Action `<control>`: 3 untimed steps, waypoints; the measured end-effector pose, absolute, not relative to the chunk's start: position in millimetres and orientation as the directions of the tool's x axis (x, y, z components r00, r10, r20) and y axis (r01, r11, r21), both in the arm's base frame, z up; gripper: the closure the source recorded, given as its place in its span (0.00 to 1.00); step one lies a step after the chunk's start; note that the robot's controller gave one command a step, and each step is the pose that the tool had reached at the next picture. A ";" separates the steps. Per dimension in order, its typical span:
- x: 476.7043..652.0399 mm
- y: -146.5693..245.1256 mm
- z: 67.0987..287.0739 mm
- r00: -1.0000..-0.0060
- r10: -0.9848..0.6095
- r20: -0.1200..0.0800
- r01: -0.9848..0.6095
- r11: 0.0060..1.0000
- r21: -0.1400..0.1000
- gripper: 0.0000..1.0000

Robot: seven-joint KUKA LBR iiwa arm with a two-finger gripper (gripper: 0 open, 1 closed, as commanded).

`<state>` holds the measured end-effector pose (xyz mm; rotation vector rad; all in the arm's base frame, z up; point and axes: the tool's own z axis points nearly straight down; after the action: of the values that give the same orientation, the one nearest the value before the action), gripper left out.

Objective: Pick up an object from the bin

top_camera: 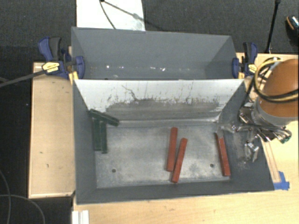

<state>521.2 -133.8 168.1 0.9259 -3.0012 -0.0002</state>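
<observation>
Scuffed, scratched matt grey metal on the bin. Smooth matt red sticks at centre and 3 o'clock; dull dark green blocks at 9 o'clock. Glossy orange cover, bright bare-metal gripper at 3 o'clock.

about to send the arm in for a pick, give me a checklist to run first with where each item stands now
1. Gripper over the bin floor: not ok, it hangs above the right sloping wall.
2. Gripper empty: cannot tell.
3. Nearest thing, the red stick by that wall, lies alone: ok.
4. Room between that stick and the wall: not ok, little or none.
5. Two red sticks mid-floor apart from each other: not ok, they lie side by side, apparently touching.
6. Dark green blocks at left clear of the path: ok.
</observation>
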 end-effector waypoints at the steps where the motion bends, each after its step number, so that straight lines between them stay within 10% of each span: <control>1: 496.8 -131.2 70.8 -0.473 -0.881 -0.008 -0.881 0.473 0.004 0.00; 2: 496.6 -134.4 70.3 -0.471 -0.882 -0.003 -0.882 0.471 0.001 1.00; 3: 502.0 -96.5 160.3 -0.417 -0.909 -0.005 -0.909 0.417 -0.008 1.00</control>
<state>502.0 -96.5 160.3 1.7002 -2.6514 0.0066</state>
